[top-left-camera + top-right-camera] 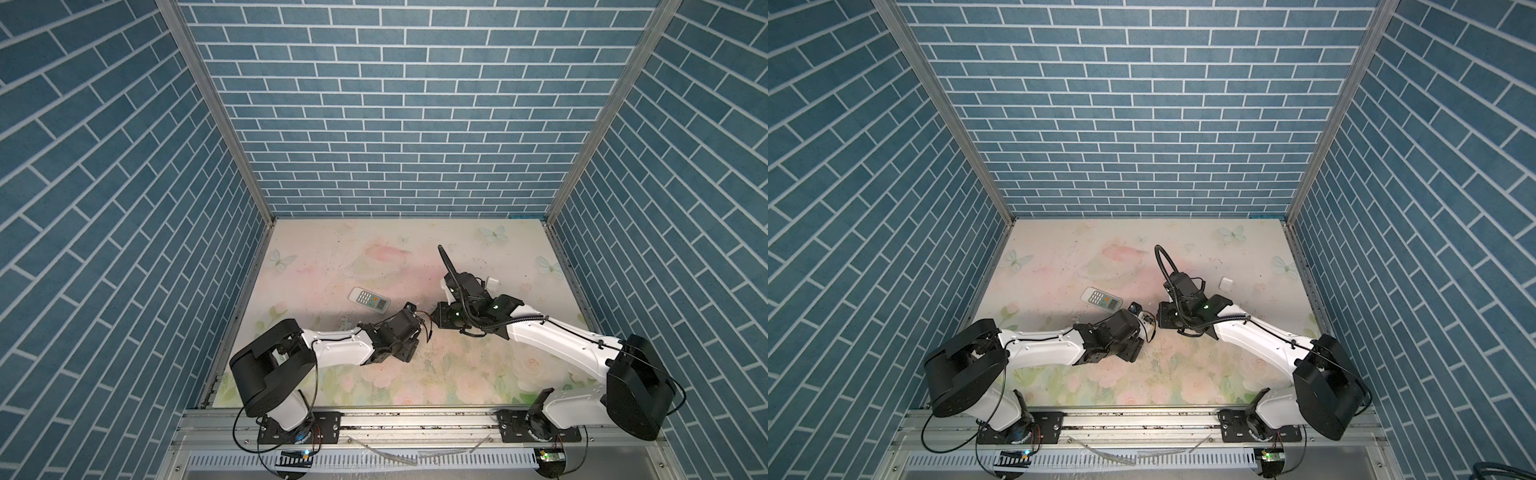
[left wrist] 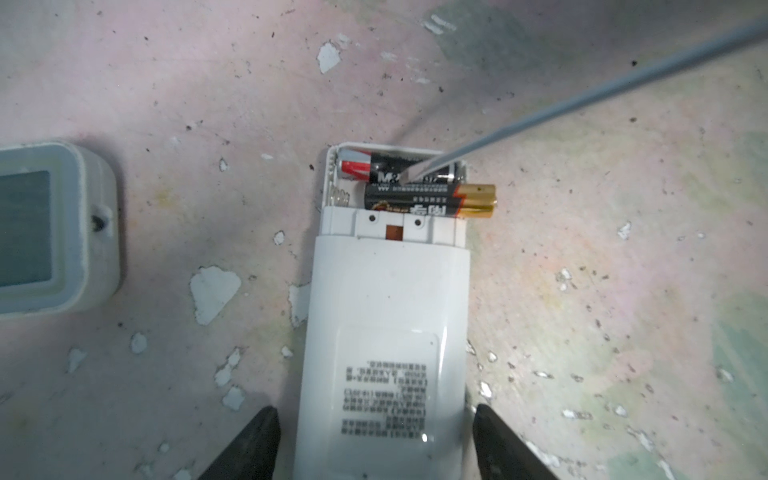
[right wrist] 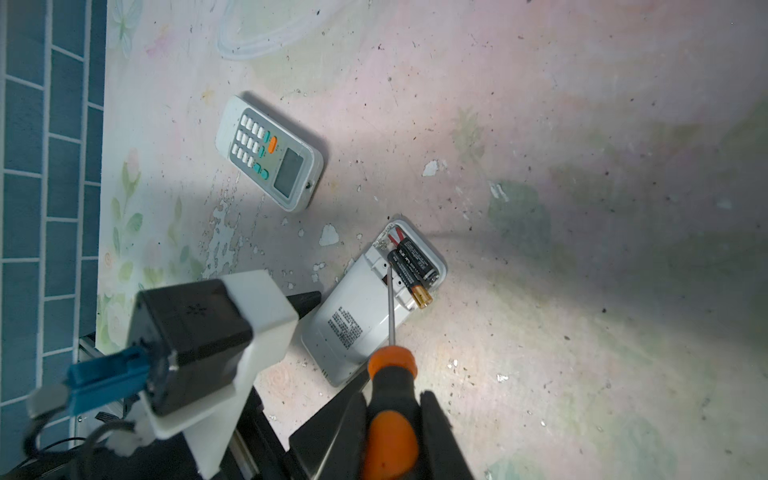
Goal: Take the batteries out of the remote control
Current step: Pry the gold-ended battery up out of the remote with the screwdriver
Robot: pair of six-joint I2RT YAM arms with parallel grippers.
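Two batteries (image 2: 428,199) in open bay of face-down remote (image 2: 382,311), middle of surface (image 2: 166,83). One is raised, gold end jutting past remote's side. Jaws of left gripper (image 2: 374,409) spread, straddling remote, not touching. Jaws of right gripper (image 3: 392,399) pinch screwdriver (image 3: 392,361), tip on batteries. Judged light, rigid, slick, roll-prone: pinch across raised gold end.

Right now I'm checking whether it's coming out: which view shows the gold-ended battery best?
The left wrist view: the gold-ended battery sits large, its gold end past the open remote's wall. The right wrist view shows it smaller, beside the screwdriver shaft. In both top views it is indiscernible.
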